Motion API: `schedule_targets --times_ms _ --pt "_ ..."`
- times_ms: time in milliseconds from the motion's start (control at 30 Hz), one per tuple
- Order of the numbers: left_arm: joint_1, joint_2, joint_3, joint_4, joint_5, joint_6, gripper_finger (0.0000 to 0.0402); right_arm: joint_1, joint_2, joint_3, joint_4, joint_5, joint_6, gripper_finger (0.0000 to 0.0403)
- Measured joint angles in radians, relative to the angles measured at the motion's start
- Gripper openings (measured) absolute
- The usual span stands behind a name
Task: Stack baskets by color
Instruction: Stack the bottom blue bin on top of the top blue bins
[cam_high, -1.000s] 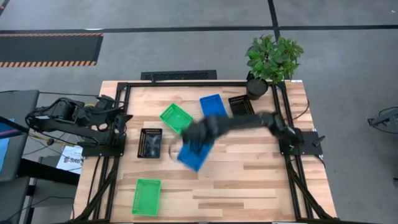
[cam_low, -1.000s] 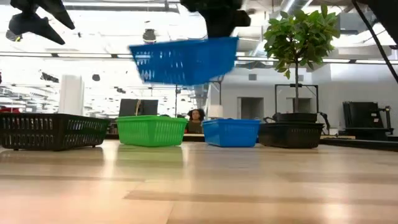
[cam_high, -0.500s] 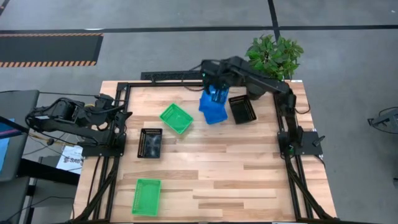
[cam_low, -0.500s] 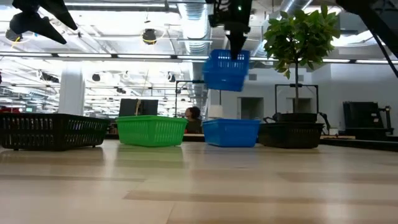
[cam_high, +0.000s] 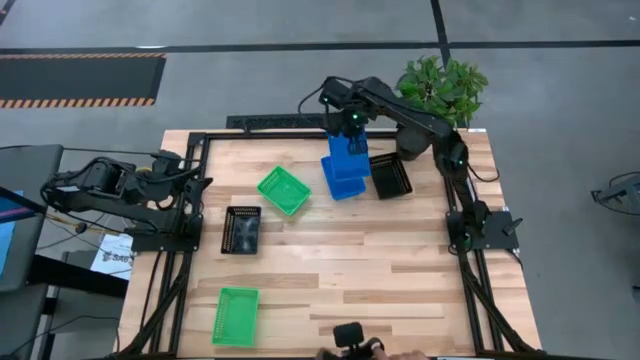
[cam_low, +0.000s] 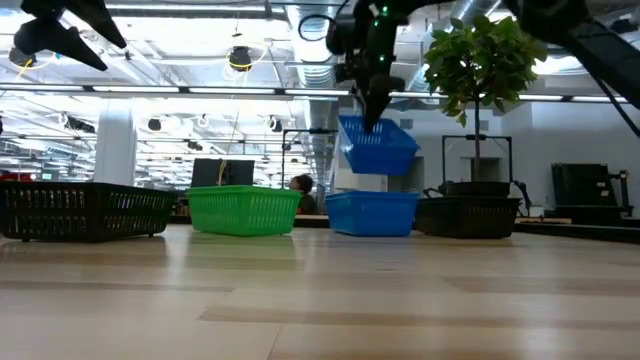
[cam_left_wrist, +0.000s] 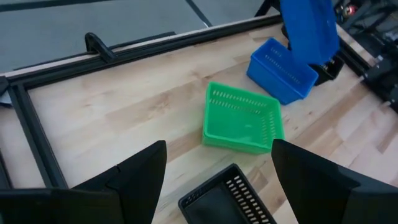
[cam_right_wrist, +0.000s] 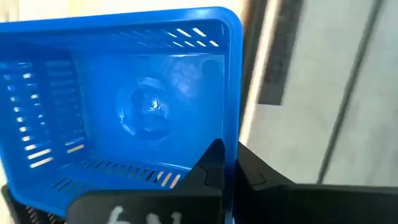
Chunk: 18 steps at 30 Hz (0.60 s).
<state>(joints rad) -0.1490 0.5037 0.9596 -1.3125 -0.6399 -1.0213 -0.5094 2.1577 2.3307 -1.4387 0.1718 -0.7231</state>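
My right gripper (cam_high: 350, 128) is over the table's far middle, shut on a blue basket (cam_high: 343, 160), (cam_low: 378, 146). That basket hangs tilted just above a second blue basket (cam_low: 370, 212) resting on its base. A black basket (cam_high: 389, 176) sits right of them and a green basket (cam_high: 283, 190) left. Another black basket (cam_high: 242, 229) lies left of centre. A second green basket (cam_high: 235, 315) lies near the front left. My left gripper (cam_left_wrist: 219, 155) waits open and bare above the left edge. My right gripper holds the blue basket by its far end wall (cam_right_wrist: 231, 140), one finger (cam_right_wrist: 214, 163) inside the basket and one outside. The fingers come from above, pointing steeply down. The basket hangs below them, lifted clear and tilted, over the resting blue basket.
A potted plant (cam_high: 438, 92) in a black pot stands at the far right corner, close to the right arm. A black frame (cam_high: 300, 135) runs round the table's edges. Bare wood lies across the middle and near right. A dark object (cam_high: 348, 335) shows at the near edge.
My right gripper has swung from the table's middle toward the far edge, carrying the blue basket. It has rolled about its own pointing line. The basket has turned about and now hangs above the resting blue basket, lower than half a second ago.
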Motion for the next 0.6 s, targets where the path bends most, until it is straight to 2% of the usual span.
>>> schedule_targets --times_ms 233,367,500,600 --pt "0.0 0.0 0.0 0.0 -0.064 -0.066 0.0278 -0.037 0.071 0.001 0.021 -0.144 -0.04 0.0009" --pt "0.0 0.0 0.0 0.0 -0.086 -0.087 0.0278 -0.045 0.101 0.001 -0.022 -0.145 -0.045 0.0012" --pt "0.0 0.0 0.0 -0.001 -0.1 -0.087 0.0278 -0.038 0.111 0.001 -0.013 -0.148 -0.06 0.0033" --pt "0.0 0.0 0.0 -0.009 -0.102 -0.087 0.0278 -0.026 0.107 0.002 0.001 -0.149 -0.078 0.0034"
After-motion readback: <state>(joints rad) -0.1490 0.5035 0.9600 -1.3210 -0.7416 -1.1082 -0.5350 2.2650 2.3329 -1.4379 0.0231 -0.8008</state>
